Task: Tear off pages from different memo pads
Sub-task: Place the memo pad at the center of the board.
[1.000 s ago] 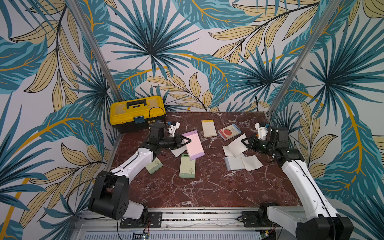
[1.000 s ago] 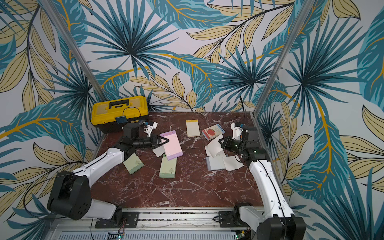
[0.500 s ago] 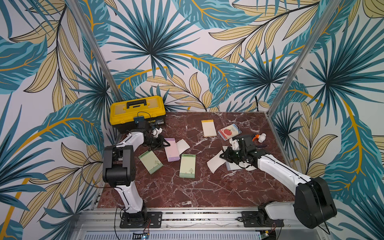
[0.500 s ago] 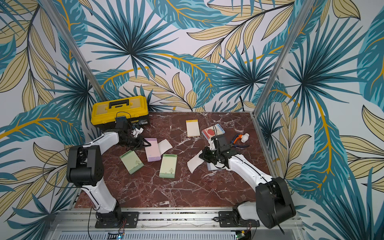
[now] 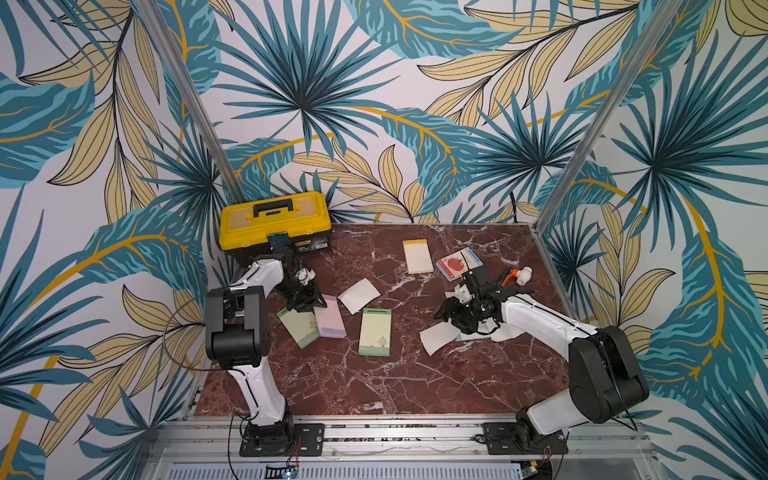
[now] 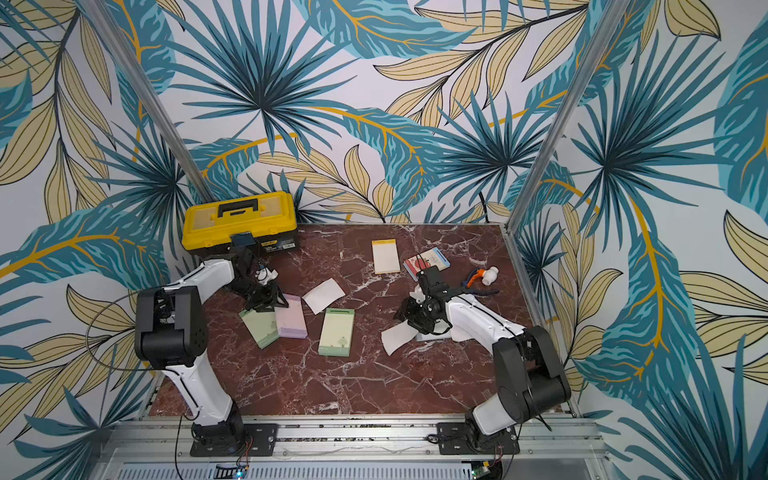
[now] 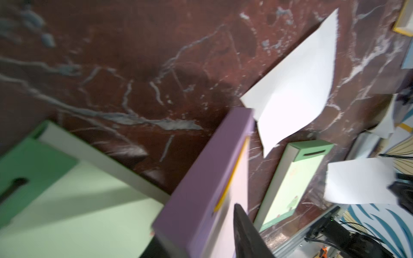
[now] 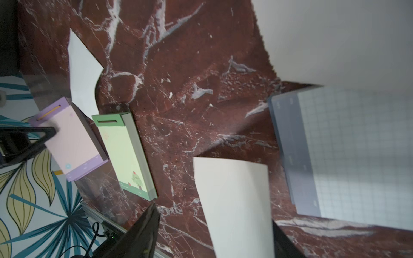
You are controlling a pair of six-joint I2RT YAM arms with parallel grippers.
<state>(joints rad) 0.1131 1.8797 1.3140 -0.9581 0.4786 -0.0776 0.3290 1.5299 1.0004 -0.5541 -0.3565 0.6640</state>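
Moved: both grippers still hold what they held a second ago; the lilac pad (image 5: 330, 322), lifted and tilted then, has been carried left, still tilted.
Left gripper (image 5: 307, 304): holding the lilac pad by its head end.
Right gripper (image 5: 452, 321): holding a white page (image 5: 436, 337), raised off the table.
Second page (image 5: 359, 295): loose on the table, just beside the head end of the lilac pad.
Left green pad (image 5: 300, 328): right against the lilac pad.
Middle green pad (image 5: 375, 332): flat, apart from the others.
Cream pad (image 5: 417, 257): at the back, beside the apple pad (image 5: 459, 264).
Grid pad (image 8: 357, 156): under the right arm, mostly hidden in both top views.
Toolbox (image 5: 276, 222): back corner, behind the left arm.
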